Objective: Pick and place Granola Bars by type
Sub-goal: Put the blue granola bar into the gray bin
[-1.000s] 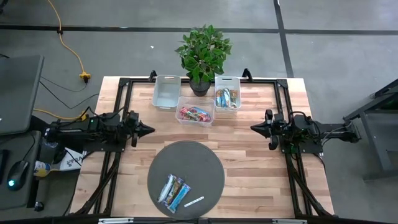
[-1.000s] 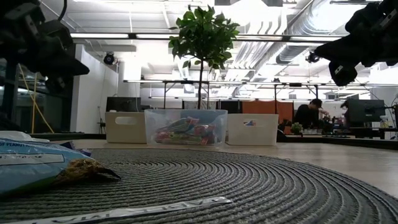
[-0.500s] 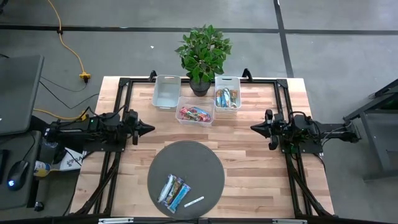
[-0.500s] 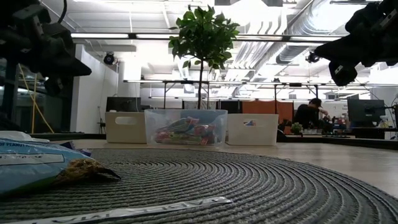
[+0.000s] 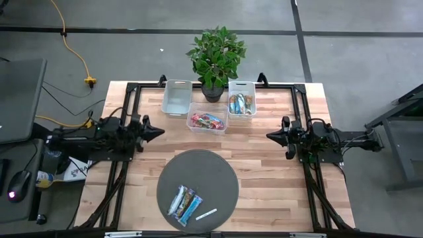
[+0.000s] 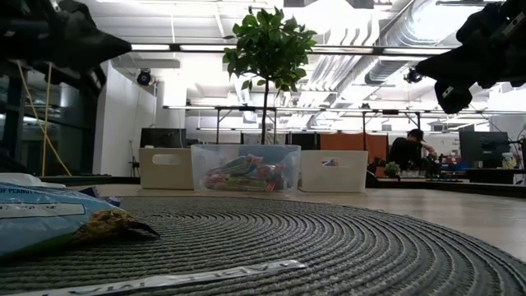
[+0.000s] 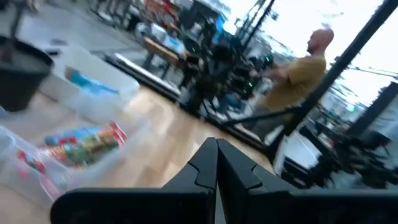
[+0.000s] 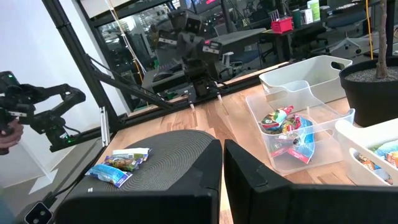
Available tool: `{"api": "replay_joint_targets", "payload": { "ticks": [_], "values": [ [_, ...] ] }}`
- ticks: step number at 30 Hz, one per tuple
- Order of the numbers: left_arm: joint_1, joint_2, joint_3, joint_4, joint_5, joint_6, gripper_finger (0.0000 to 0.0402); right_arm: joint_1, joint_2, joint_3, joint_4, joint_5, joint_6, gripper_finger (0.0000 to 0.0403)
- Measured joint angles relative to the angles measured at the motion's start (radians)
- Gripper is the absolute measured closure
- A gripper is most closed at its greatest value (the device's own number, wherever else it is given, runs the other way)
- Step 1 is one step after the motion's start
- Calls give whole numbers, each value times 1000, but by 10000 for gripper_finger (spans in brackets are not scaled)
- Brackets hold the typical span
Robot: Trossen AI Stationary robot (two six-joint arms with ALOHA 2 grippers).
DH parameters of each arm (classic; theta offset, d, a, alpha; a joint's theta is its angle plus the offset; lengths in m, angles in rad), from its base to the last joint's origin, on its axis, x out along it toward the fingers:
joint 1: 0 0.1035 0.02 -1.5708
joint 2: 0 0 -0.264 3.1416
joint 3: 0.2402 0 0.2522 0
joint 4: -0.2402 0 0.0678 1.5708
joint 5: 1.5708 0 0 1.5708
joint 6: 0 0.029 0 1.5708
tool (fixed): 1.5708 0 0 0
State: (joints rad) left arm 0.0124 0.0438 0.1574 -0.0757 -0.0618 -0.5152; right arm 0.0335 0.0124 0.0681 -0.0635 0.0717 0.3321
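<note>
**Left arm stirred, bars still waiting**

The left gripper (image 5: pixel 158 131), fingers pressed together and empty, had crept forward and up since a second before, probably beginning a reach. The Granola Bars (image 5: pixel 185 203) lay on the round mat (image 5: pixel 221 175), well apart from it. The right gripper (image 5: pixel 269 135) hung closed, unmoved.

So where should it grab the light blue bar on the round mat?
Take the light blue bar across its narrow width near the middle, coming straight down from above. It lies flat on the mat, its long side against the neighbouring bar, so a slim pinch seems safest.
</note>
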Motion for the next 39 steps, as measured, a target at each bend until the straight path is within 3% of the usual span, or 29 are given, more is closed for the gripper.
{"api": "replay_joint_targets", "payload": {
  "ticks": [11,22,30,39],
  "values": [
    [0,225,18,201,-40,52,401,0,0,0,0,0,0,402],
    [0,594,316,174,-72,238,401,0,0,0,0,0,0,402],
    [0,867,501,6,-70,127,401,0,0,0,0,0,0,402],
    [-12,1090,696,-385,45,60,401,0,0,0,0,0,0,402]
  ]
}}
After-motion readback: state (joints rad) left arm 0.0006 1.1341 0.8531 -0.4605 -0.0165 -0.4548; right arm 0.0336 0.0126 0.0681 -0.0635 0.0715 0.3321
